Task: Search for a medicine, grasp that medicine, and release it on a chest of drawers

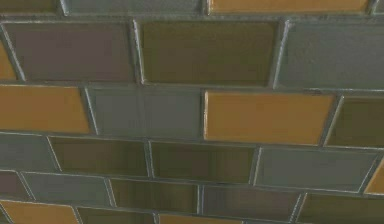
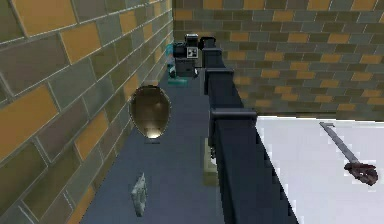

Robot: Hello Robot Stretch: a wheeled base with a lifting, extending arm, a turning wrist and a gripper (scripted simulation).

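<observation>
The gripper (image 2: 181, 60) is seen at upper centre, at the end of the dark square arm (image 2: 232, 130). Whether anything is held cannot be told. A small teal blob (image 2: 177, 77) just below it may be the medicine, though its shape cannot be made out. The grasp is best made slowly, with the fingers lined up first and the glossy round brown pot (image 2: 150, 108) at centre left avoided. The ledge (image 2: 170, 160) looks matte and dark, the tiled wall (image 2: 60, 90) smooth.

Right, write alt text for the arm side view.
A dark arm stretches along a grey-blue surface toward a tiled corner. A round brownish bowl lies left of it; a white surface with a long thin tool lies right.
</observation>
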